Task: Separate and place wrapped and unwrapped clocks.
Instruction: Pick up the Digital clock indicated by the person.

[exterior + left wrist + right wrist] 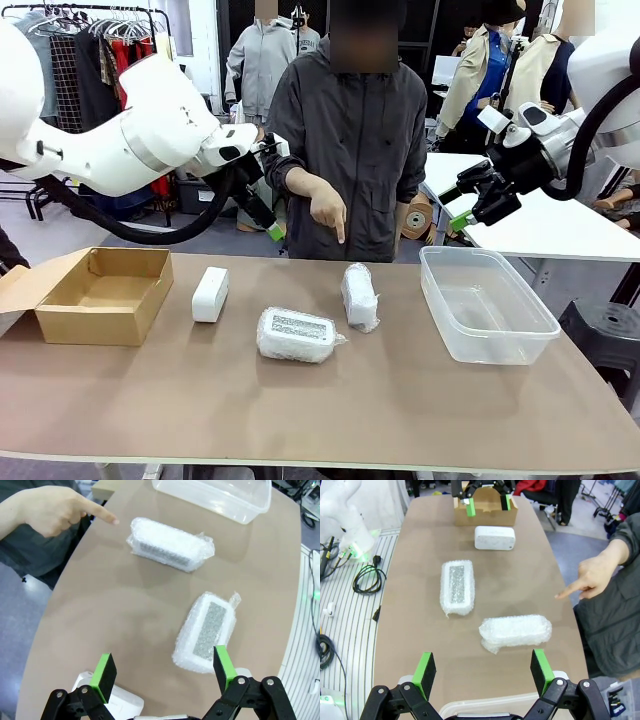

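**A:** While both arms hang above the table [400, 420], nothing is held. The left gripper [272, 228] is upper left of centre in the front view, jaws spread wide. The right gripper [462, 210] is upper right, also spread and empty.

**B:** Where are the clocks?

**A:** All three are on the table, in a loose row mid-frame.
- The bare clock [210, 294] is left of centre, just right of the cardboard box [100, 315].
- The flat wrapped clock [297, 334] is at centre, nearer the bottom edge.
- The second wrapped clock [360, 297] is right of centre. It looks to stand on its long edge, though the wrap blurs its outline.
- The plastic tub [440, 300] is at right.
- The person's hand [328, 212] points down above the second wrapped clock.

**B:** And relative to the grippers?

**A:** In the left wrist view the bare clock sits at the bottom edge, partly behind the finger at picture left. The flat wrapped one lies just beyond the other fingertip, and nothing is between the jaws. In the right wrist view the second wrapped clock is nearest, centre-right of the frame, ahead of the jaws and apart from the pads.

**B:** How will they handle?

**A:** My read is that they're light, rigid blocks. The bare one is smooth and matte, so the pads should hold it; take it across the narrow width at mid-length. The wrapped ones are squashy and slick, and the film may slide over the block. Grip those across the middle too, clear of the loose wrap tails at the ends.
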Controlling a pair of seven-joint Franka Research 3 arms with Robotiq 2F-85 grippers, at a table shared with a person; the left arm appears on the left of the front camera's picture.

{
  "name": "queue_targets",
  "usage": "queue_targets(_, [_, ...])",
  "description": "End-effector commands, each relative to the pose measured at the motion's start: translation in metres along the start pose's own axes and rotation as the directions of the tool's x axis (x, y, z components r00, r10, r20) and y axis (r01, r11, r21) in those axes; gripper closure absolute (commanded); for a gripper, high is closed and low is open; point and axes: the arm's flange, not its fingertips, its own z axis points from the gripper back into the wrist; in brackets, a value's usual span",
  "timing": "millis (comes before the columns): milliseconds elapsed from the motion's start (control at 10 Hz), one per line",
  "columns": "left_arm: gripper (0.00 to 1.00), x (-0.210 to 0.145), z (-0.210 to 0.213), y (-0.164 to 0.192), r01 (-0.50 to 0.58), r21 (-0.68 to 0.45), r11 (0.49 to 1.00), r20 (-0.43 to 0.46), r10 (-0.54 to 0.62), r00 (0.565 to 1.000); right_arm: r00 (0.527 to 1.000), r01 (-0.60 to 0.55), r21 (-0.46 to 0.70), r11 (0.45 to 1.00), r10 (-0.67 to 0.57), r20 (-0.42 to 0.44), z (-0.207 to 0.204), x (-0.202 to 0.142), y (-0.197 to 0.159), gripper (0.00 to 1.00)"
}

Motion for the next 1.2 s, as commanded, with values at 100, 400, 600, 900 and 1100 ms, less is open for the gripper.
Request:
queue_targets(100, [0.0,0.01,-0.007,-0.004,-0.058,0.056,0.997,-0.137,0.065,0.988,1.0,-0.006,0.0,1.0,0.006,-0.001,0.0,0.001,0.001,0.0])
queue_targets(400, [0.0,0.063,-0.019,-0.014,-0.142,0.126,0.982,-0.246,0.17,0.954,1.0,-0.006,0.0,1.0,0.006,-0.001,0.0,0.001,0.001,0.0])
queue_targets(600, [0.0,0.097,-0.033,-0.017,-0.263,0.2,0.944,-0.268,0.311,0.912,1.0,-0.006,0.0,1.0,0.006,-0.001,0.0,0.001,0.001,0.0])
queue_targets(900, [0.0,0.135,-0.072,-0.017,-0.363,0.262,0.894,-0.268,0.429,0.863,1.0,-0.006,0.0,1.0,0.006,-0.001,0.0,0.001,0.001,0.0])
queue_targets(1100, [0.0,0.152,-0.097,-0.016,-0.403,0.256,0.879,-0.225,0.46,0.859,1.0,-0.006,0.0,1.0,0.006,-0.001,0.0,0.001,0.001,0.0])
